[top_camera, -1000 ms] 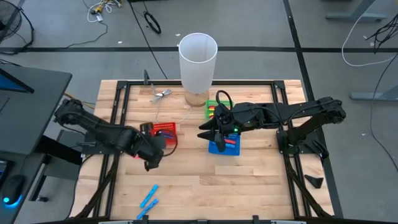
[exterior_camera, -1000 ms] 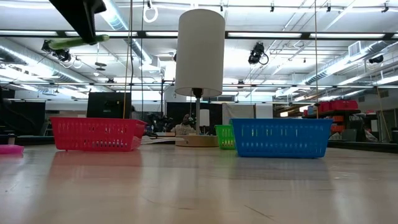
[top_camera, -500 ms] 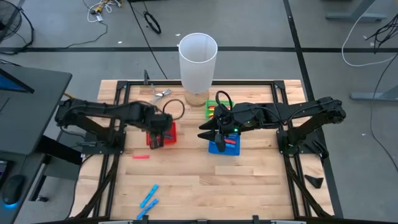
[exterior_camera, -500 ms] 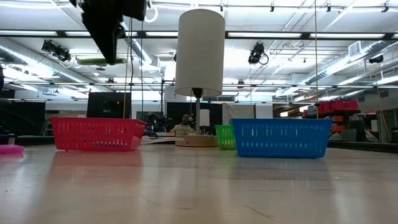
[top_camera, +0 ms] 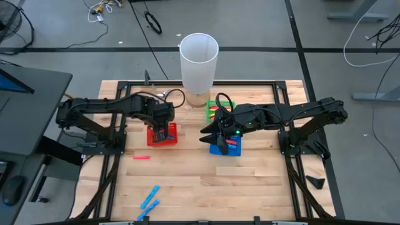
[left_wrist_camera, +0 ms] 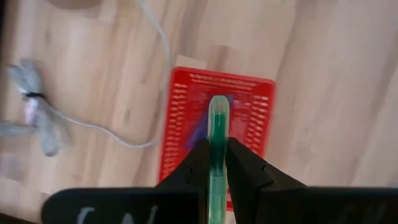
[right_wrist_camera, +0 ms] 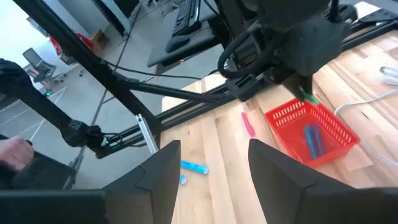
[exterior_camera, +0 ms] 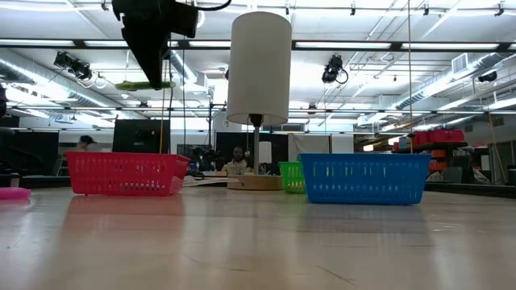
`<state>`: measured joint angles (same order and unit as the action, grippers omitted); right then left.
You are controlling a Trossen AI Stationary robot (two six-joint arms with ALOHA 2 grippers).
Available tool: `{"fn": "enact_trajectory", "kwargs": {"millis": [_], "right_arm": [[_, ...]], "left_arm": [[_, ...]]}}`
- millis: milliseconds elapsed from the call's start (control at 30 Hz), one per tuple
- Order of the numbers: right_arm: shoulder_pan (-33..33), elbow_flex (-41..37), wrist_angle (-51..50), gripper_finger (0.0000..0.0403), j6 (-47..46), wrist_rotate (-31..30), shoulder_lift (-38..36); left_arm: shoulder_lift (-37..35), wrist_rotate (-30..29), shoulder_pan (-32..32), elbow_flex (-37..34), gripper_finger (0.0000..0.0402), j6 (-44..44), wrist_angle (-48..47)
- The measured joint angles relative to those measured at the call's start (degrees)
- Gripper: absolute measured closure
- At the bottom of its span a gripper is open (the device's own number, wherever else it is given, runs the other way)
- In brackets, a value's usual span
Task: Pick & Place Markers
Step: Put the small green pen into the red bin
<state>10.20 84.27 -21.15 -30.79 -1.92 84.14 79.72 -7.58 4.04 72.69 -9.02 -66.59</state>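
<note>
I see my left gripper clamped on a green marker above the red basket, which seems to hold a purple marker. My right gripper hangs spread over the blue basket.

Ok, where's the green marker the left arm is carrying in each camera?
High: hidden under the left end effector, above the red basket.
Low: green marker level, upper left, above the basket.
Left wrist: centre, between the fingers.
Right wrist: green tip over the basket.
Shared landmark: the red basket.
</note>
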Motion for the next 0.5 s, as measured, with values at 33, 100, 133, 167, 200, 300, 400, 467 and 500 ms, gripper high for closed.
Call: {"fn": "enact_trajectory", "kwargs": {"millis": [33, 100, 133, 167, 200, 300, 400, 467, 500], "right_arm": [[0.0, 0.0, -0.2, 0.0214, 0.0, 0.0, 0.0], [0.0, 0.0, -0.4, 0.0214, 0.0, 0.0, 0.0], [0.0, 0.0, -0.4, 0.0214, 0.0, 0.0, 0.0], [0.0, 0.0, -0.3, 0.0214, 0.0, 0.0, 0.0], [0.0, 0.0, -0.3, 0.0214, 0.0, 0.0, 0.0], [0.0, 0.0, -0.4, 0.0214, 0.1, 0.0, 0.0], [0.0, 0.0, -0.4, 0.0214, 0.7, -0.1, 0.0], [0.0, 0.0, -0.4, 0.0214, 1.1, -0.1, 0.0], [0.0, 0.0, -0.4, 0.0214, 1.3, -0.1, 0.0]], "left_arm": [[0.0, -0.8, 0.2, 0.0, 0.0369, 0.6, 0.0], [0.0, -1.4, 1.2, 0.0, 0.0369, 1.2, 0.1], [0.1, -1.4, 1.8, 0.0, 0.0369, 1.4, 0.4], [0.1, -1.1, 2.4, 0.0, 0.0369, 1.4, 0.7], [0.1, -1.1, 2.9, 0.0, 0.0369, 1.6, 0.7], [0.0, -0.9, 3.7, -1.9, 0.0369, 2.6, 2.7], [0.0, 1.0, 4.4, -7.0, 0.0369, 2.2, 4.6], [0.0, 1.1, 4.3, -10.0, 0.0369, 2.3, 7.5], [0.0, 1.7, 4.2, -11.5, 0.0369, 2.3, 9.2]]}}
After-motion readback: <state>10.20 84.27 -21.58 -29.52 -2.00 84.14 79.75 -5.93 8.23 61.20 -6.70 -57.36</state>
